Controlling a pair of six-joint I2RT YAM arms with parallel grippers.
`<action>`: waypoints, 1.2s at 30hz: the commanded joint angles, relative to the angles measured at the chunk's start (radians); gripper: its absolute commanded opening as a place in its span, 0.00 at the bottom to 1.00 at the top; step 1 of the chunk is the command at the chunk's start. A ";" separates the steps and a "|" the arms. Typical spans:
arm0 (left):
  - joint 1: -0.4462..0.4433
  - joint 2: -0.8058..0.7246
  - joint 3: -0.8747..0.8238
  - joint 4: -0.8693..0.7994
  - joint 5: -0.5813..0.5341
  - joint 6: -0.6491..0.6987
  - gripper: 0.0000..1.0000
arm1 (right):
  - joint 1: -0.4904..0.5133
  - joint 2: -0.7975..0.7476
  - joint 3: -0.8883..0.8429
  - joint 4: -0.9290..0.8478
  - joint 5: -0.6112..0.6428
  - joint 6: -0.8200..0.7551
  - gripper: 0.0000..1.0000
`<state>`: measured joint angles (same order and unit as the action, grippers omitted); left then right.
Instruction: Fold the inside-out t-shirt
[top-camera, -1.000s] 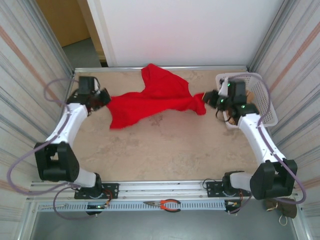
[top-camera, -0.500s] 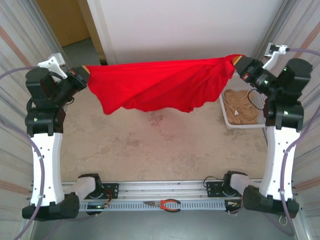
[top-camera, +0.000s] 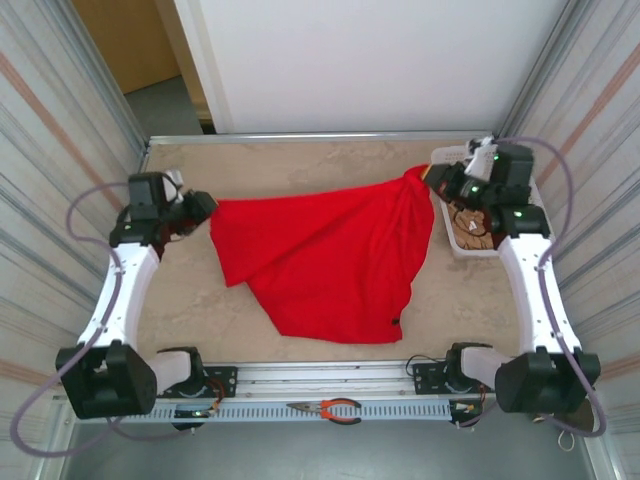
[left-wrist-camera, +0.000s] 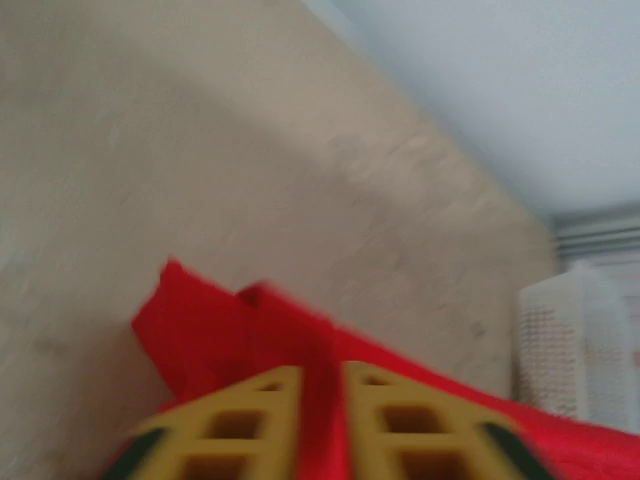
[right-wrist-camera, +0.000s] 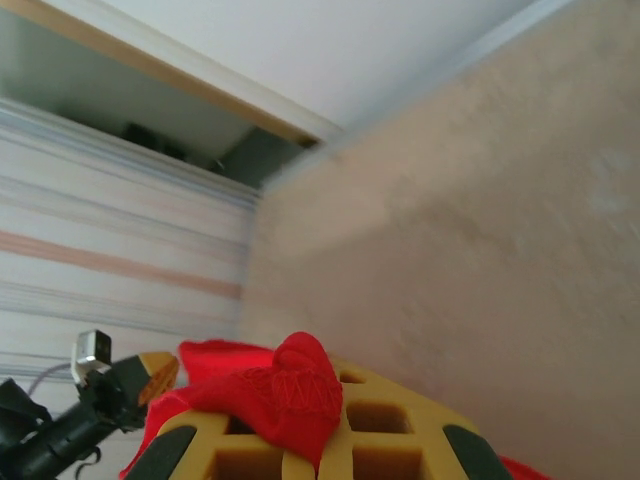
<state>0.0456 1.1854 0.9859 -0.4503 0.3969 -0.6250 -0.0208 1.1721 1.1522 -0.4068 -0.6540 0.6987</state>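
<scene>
- Across the middle of the table (top-camera: 300, 165), lays the red t-shirt (top-camera: 320, 260) out as a rough fan, its lower edge close to the near rail, probably to flatten it before any fold.
- At far right, pinches a bunched corner in the right gripper (top-camera: 432, 180), jaws pressed together on the cloth, just beside the basket (left-wrist-camera: 575, 350).
- At left, takes the opposite corner in the left gripper (top-camera: 203, 207), with cloth in the narrow gap between the fingers; looks pinched, though blur hides how firmly.
- Pulls the corners apart left and right, seemingly to stretch out the creases, with one diagonal ridge crossing the middle.
- Leaves the tan cloth (top-camera: 468, 224) in the basket alone.
</scene>
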 joint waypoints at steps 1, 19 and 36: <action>-0.026 0.045 -0.039 0.072 -0.027 0.061 0.42 | 0.013 0.016 -0.049 0.039 0.069 -0.090 0.00; -0.273 0.353 -0.051 0.128 -0.221 0.157 0.50 | 0.040 0.071 -0.157 0.075 0.115 -0.126 0.00; -0.302 0.497 0.053 0.154 -0.230 0.192 0.45 | 0.046 0.075 -0.166 0.079 0.121 -0.122 0.00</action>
<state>-0.2512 1.6619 1.0153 -0.3065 0.1635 -0.4545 0.0204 1.2423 0.9958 -0.3435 -0.5415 0.5930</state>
